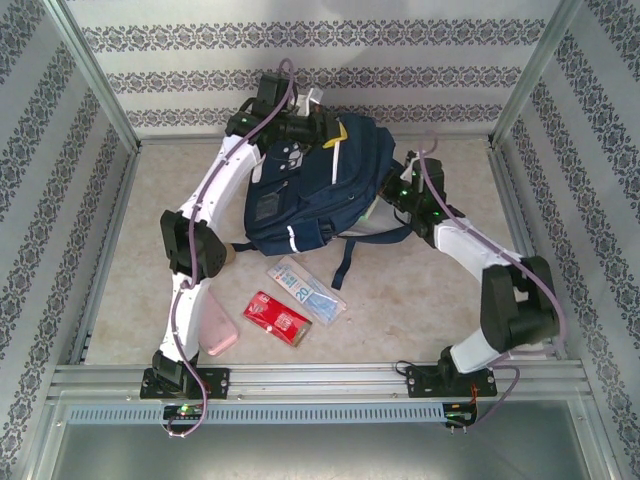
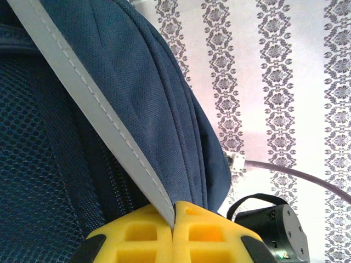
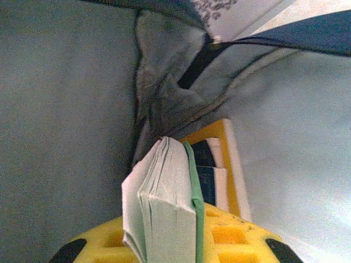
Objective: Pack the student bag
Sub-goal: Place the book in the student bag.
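The large navy-blue fabric student bag with thin white stripes lies on the beige worktop, its top end toward the patterned back wall. At that top end the left tool is clenched on the bag's grey-white trim strip. Its 2 yellow fingers press together with the strip pinched between them, navy fabric rising beside it.

The right tool is at the bag's right side, inside the grey-lined interior. It grasps a thick book with a green cover and pale page edges between its yellow fingers. Just behind that book, deeper in the bag, sits a yellow-edged flat item with dark and white parts; I cannot tell what it is.

In front of the bag 3 things lie on the worktop. A clear packet with blue print is nearest the bag, and a red packet is just beyond it. A pink flat piece lies further off toward the bag's front left.
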